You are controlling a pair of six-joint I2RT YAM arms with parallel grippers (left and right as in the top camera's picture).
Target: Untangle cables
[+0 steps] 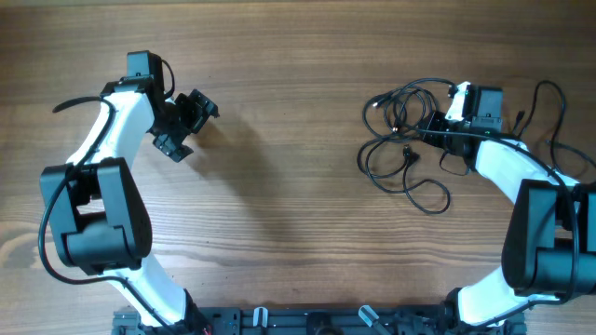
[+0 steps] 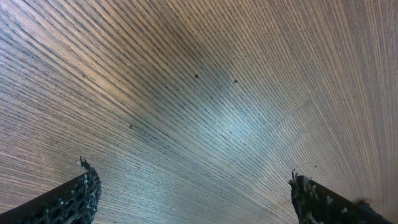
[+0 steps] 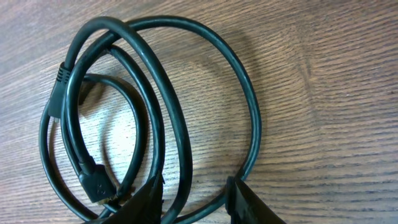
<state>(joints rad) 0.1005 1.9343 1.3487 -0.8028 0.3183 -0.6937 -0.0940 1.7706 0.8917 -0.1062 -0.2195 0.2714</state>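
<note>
The cables (image 1: 407,151) lie in a loose black tangle on the wooden table at the right. My right gripper (image 1: 438,126) is at the tangle's right side. In the right wrist view the cables (image 3: 249,106) form overlapping loops with a small plug (image 3: 96,182) at lower left. The right gripper (image 3: 194,186) is partly open, two strands running between its fingers with bare wood showing beside them. My left gripper (image 1: 196,130) is far off at the upper left, wide open. In its own view the left gripper (image 2: 193,186) has only bare wood between its fingertips.
Another loose black cable (image 1: 559,121) curves behind the right arm at the table's right edge. A dark rail (image 1: 307,321) runs along the front edge between the two arm bases. Wood tabletop (image 1: 298,186) separates the two arms.
</note>
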